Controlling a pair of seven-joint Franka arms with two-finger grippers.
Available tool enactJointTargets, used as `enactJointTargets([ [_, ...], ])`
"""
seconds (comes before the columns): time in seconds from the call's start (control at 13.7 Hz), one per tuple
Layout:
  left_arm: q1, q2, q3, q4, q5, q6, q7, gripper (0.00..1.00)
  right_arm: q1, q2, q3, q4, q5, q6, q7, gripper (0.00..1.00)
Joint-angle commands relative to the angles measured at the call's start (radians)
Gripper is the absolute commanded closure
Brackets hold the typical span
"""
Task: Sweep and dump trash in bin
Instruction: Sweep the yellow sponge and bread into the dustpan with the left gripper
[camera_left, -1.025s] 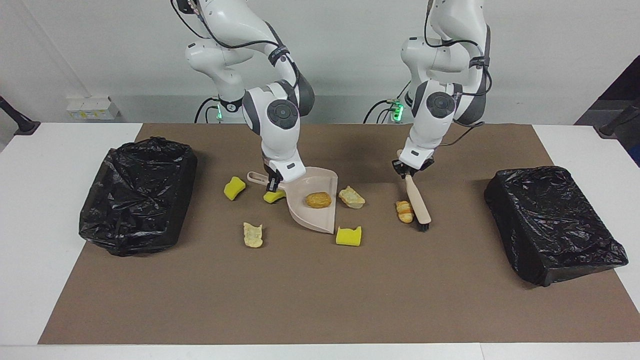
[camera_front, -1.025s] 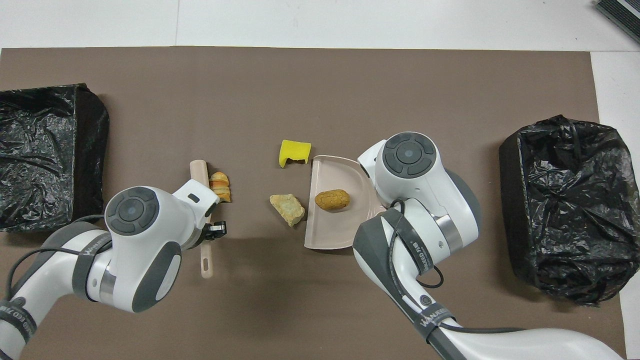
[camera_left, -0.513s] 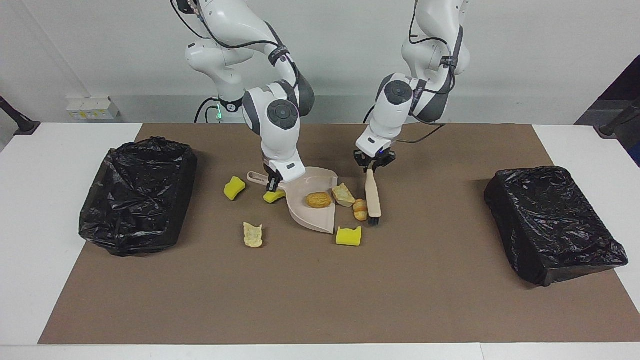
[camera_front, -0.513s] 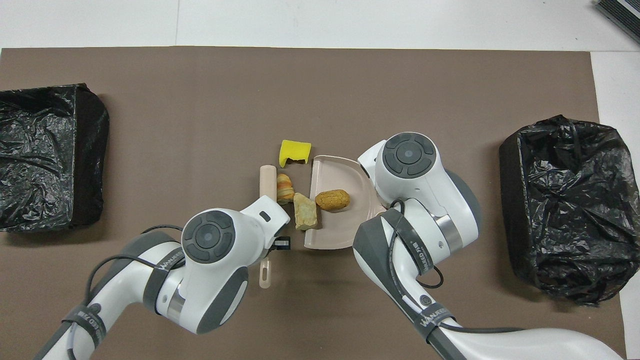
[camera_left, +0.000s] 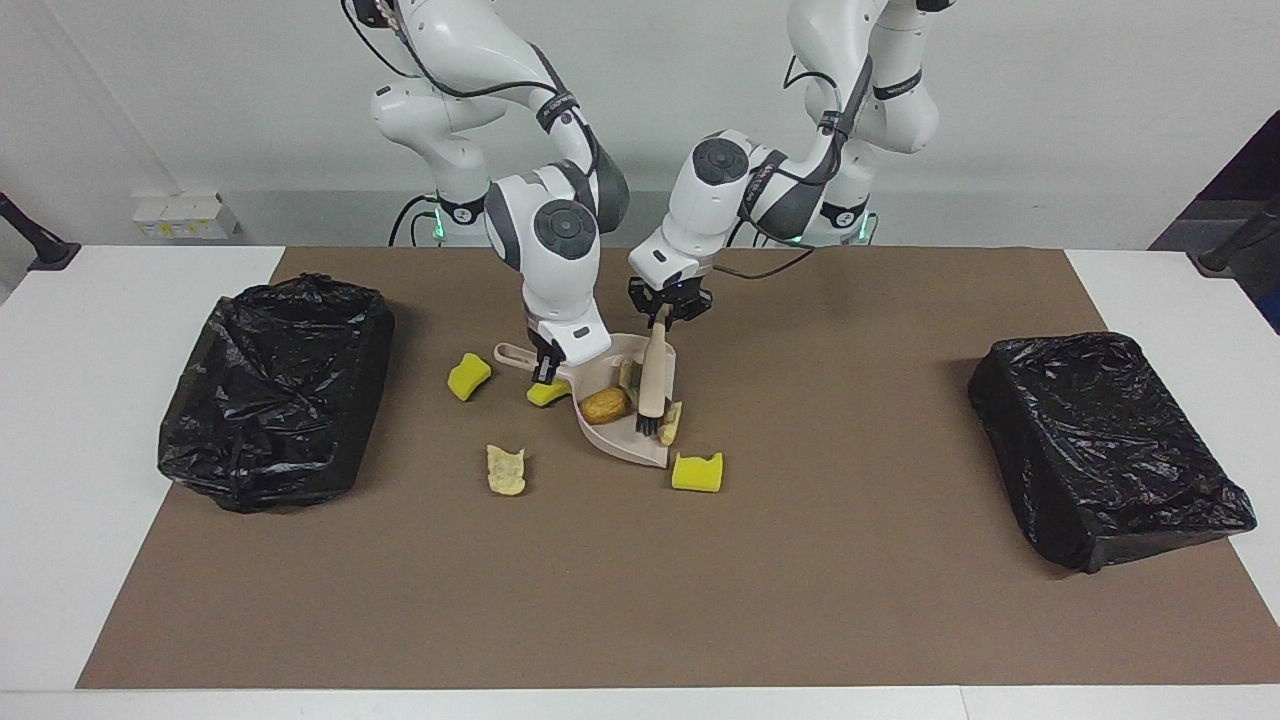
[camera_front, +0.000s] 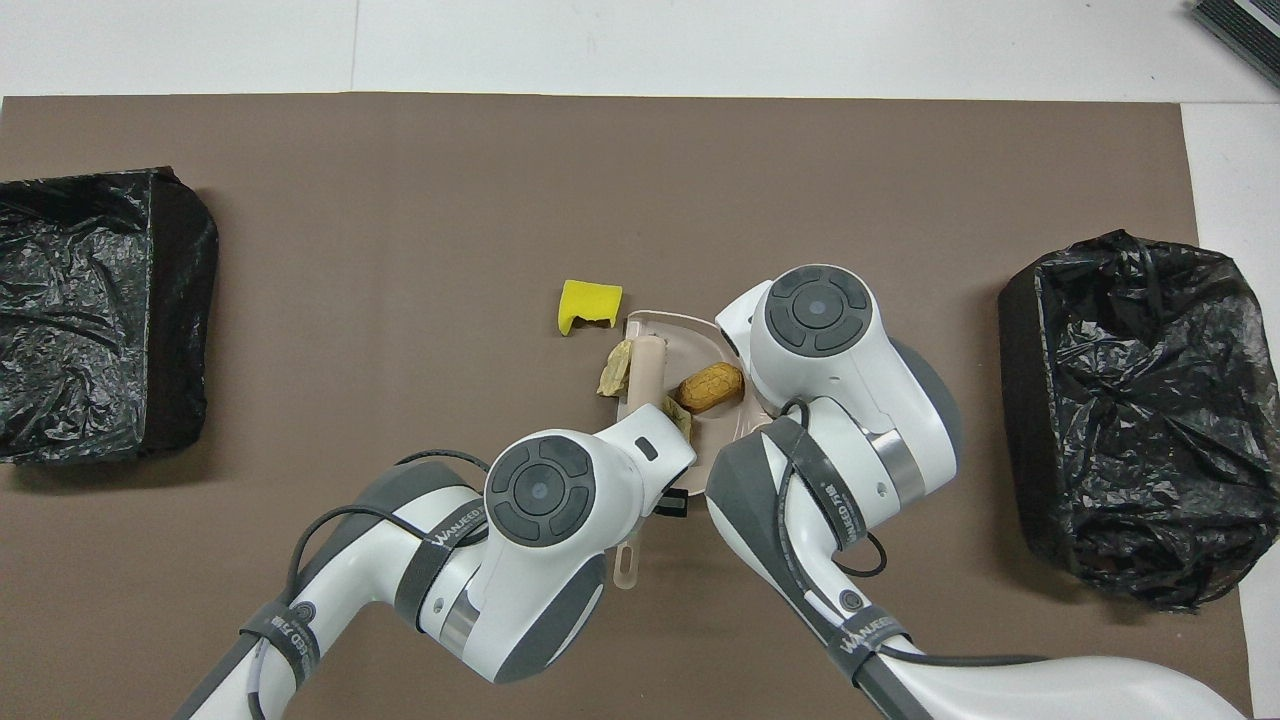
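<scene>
Two trash lumps (camera_left: 606, 405) now sit in the beige plastic dustpan (camera_left: 622, 440), one more on its lip, pushed there by the beige brush (camera_left: 654, 385) clamped in left gripper (camera_left: 668, 312); right gripper (camera_left: 546, 368) stays clamped on pan handle. Four remain outside; sweeping continues.

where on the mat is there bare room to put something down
Bare mat lies along the edge farthest from the robots, and between the dustpan and the bin bag at the left arm's end. It is crowded around the dustpan, where the brush, trash and both arms meet.
</scene>
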Motion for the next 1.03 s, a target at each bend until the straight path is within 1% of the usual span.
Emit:
enactJointTargets([
  [0.0, 0.019, -0.024, 0.012, 0.056, -0.011, -0.11, 0.034, 1.0, -0.002, -0.012, 0.004, -0.016, 0.001, 0.011, 0.035, 1.0],
  [0.15, 0.07, -0.028, 0.014, 0.126, -0.01, -0.194, 0.042, 1.0, -0.002, -0.012, 0.004, -0.016, 0.001, 0.011, 0.035, 1.0],
  [0.22, 0.101, -0.021, 0.015, 0.157, -0.004, -0.23, 0.09, 1.0, -0.002, -0.012, 0.004, -0.016, 0.001, 0.011, 0.035, 1.0],
  [0.29, 0.139, -0.004, 0.015, 0.187, 0.028, -0.28, 0.2, 1.0, -0.002, -0.012, 0.004, -0.016, 0.001, 0.011, 0.035, 1.0],
  [0.37, 0.165, 0.004, 0.017, 0.197, 0.053, -0.294, 0.306, 1.0, -0.002, -0.012, 0.004, -0.016, 0.001, 0.011, 0.035, 1.0],
  [0.44, 0.206, 0.013, 0.017, 0.2, 0.056, -0.294, 0.369, 1.0, -0.002, -0.012, 0.004, -0.016, 0.001, 0.011, 0.035, 1.0],
  [0.51, 0.228, 0.028, 0.017, 0.209, 0.062, -0.29, 0.388, 1.0, -0.002, -0.012, 0.004, -0.016, 0.001, 0.011, 0.035, 1.0],
  [0.59, 0.249, 0.073, 0.017, 0.241, 0.088, -0.288, 0.411, 1.0, -0.002, -0.012, 0.004, -0.016, 0.001, 0.011, 0.035, 1.0],
  [0.73, 0.311, 0.183, 0.017, 0.36, 0.136, -0.301, 0.465, 1.0, -0.002, -0.012, 0.004, -0.016, 0.001, 0.011, 0.035, 1.0],
  [0.81, 0.338, 0.214, 0.017, 0.399, 0.138, -0.296, 0.5, 1.0, -0.002, -0.012, 0.004, -0.016, 0.001, 0.011, 0.035, 1.0],
  [0.88, 0.364, 0.237, 0.017, 0.415, 0.157, -0.284, 0.54, 1.0, -0.002, -0.012, 0.004, -0.016, 0.001, 0.011, 0.035, 1.0],
  [0.95, 0.366, 0.268, 0.017, 0.427, 0.185, -0.272, 0.554, 1.0, -0.002, -0.012, 0.004, -0.016, 0.001, 0.011, 0.035, 1.0],
])
